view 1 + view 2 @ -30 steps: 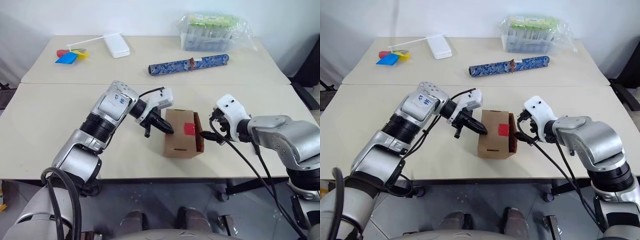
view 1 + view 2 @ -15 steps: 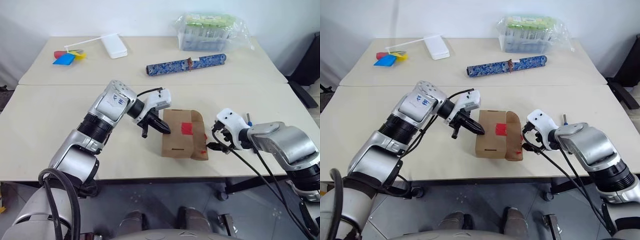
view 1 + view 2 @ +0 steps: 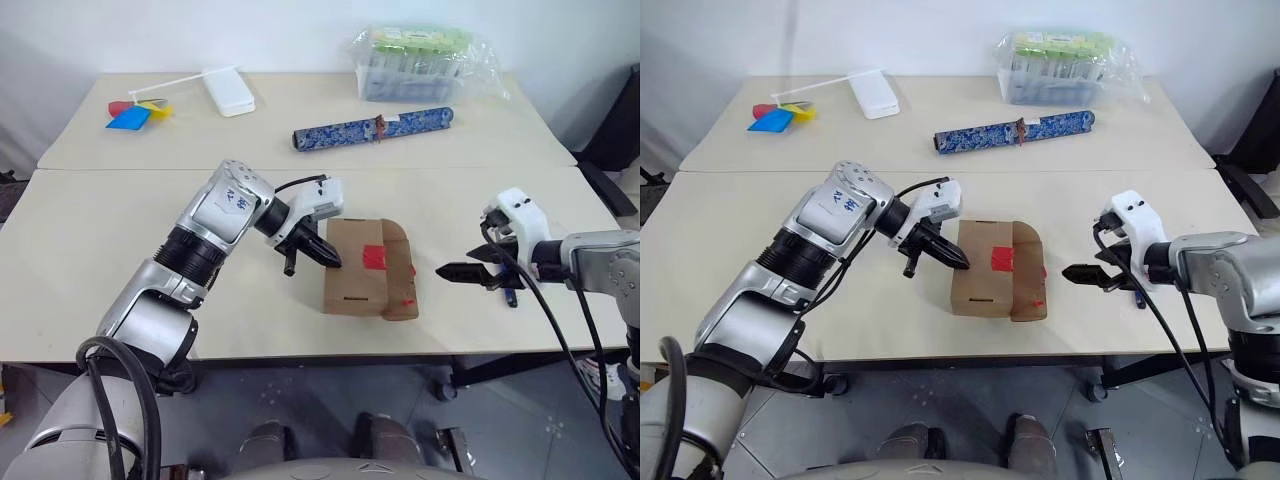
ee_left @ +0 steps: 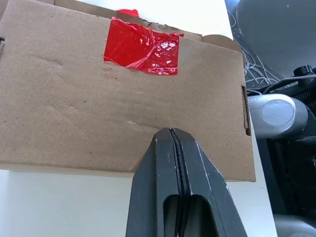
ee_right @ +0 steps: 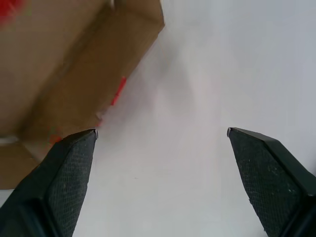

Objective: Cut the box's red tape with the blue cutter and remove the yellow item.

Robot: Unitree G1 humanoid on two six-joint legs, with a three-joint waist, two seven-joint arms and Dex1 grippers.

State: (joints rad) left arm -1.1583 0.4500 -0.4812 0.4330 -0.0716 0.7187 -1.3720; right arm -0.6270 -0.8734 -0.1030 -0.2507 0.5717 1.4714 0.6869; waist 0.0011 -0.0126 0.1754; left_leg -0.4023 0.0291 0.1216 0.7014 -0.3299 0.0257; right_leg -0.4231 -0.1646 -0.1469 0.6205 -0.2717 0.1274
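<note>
The brown box [image 3: 360,275] lies near the table's front edge, its right flap [image 3: 402,272] swung open and hanging outward. A square of red tape [image 3: 375,257] sits on its top face, and torn red bits mark the flap's edge. My left gripper [image 4: 170,131] is shut and empty, its tip pressed against the box's left side. My right gripper [image 5: 161,131] hangs open and empty to the right of the box, well apart from it, one of its fingers [image 3: 455,270] pointing at the flap. The blue cutter [image 3: 510,297] lies on the table under the right hand, partly covered. The yellow item is in view at the back left.
A long blue patterned roll [image 3: 375,128] lies behind the box. Farther back stand a clear plastic tub [image 3: 420,62], a flat white case [image 3: 230,91] and coloured paper scraps [image 3: 135,110]. A seam [image 3: 120,168] joins the two tables.
My right gripper pulled away from the box to the right, staying open. The box's right flap swung open and outward. The left gripper held still against the box.
</note>
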